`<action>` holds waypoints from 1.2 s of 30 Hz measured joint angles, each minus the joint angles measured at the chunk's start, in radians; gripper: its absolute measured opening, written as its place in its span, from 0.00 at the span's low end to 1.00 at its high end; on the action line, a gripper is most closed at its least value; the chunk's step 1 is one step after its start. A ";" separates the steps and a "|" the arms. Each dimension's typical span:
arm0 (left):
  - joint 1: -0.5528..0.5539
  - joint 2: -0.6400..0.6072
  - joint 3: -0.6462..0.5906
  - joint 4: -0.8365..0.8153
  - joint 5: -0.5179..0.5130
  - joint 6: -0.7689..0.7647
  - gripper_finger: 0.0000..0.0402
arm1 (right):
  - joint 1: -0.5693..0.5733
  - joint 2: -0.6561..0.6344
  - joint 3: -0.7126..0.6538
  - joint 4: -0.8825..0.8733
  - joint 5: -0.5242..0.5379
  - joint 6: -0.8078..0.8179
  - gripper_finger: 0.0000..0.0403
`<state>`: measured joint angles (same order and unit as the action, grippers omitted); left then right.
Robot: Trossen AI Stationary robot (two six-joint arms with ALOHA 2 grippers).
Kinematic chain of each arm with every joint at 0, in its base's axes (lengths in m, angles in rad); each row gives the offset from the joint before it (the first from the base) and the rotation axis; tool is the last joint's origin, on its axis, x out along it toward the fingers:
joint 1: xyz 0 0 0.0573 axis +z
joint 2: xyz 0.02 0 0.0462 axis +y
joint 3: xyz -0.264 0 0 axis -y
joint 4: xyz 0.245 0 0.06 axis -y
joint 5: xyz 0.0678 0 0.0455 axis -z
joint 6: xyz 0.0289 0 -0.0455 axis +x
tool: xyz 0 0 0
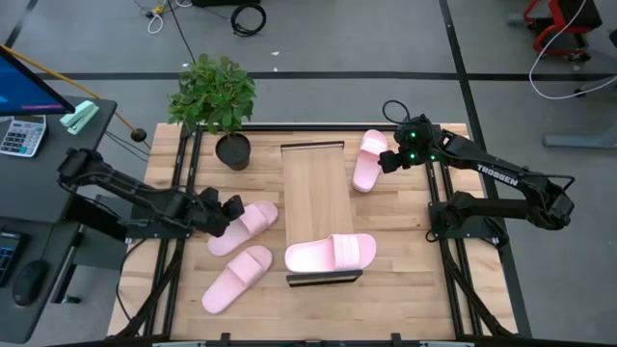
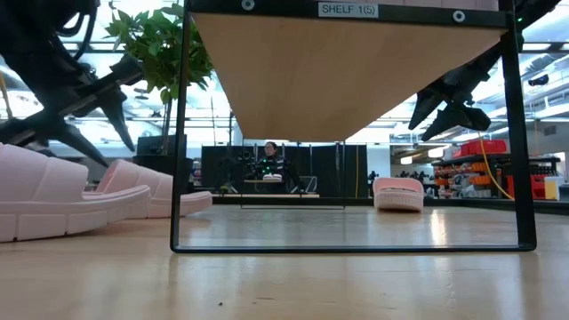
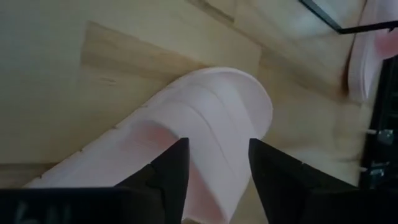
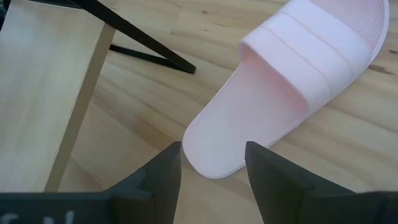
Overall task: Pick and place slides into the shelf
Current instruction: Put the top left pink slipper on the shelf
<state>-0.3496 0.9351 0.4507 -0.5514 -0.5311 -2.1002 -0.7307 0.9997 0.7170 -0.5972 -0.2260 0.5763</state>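
Note:
The shelf [image 1: 315, 198] is a long light-wood board on black rails, lying mid-table. One pale pink slide [image 1: 331, 253] lies across its near end. Two more slides [image 1: 246, 226] [image 1: 236, 278] rest soles down on the table left of the shelf. A fourth slide [image 1: 368, 160] lies right of the shelf's far end. My left gripper [image 3: 217, 171] is open and hovers over the strap of the farther left slide [image 3: 205, 118]. My right gripper [image 4: 211, 165] is open above the heel end of the fourth slide [image 4: 292, 81]. The low view shows both grippers clear above the slides.
A potted plant [image 1: 214, 96] stands at the table's far left corner, close to the shelf's far end. A desk with a calculator [image 1: 21, 135] sits beyond the left edge. A person [image 2: 269, 164] sits far behind the table. Bare tabletop [image 1: 405, 289] lies right of the shelf.

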 joint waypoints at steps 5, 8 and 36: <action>-0.005 0.048 0.000 0.045 0.060 0.017 0.50 | 0.000 0.000 0.000 0.000 0.000 0.008 0.45; -0.023 0.069 0.000 0.056 0.084 0.013 0.53 | 0.000 0.000 0.000 -0.001 0.000 0.009 0.45; -0.039 0.210 0.002 0.092 0.097 -0.010 0.61 | 0.000 0.000 0.000 0.000 0.000 0.006 0.45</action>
<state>-0.3888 1.1450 0.4526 -0.4596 -0.4343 -2.1098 -0.7303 0.9997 0.7170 -0.5976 -0.2256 0.5819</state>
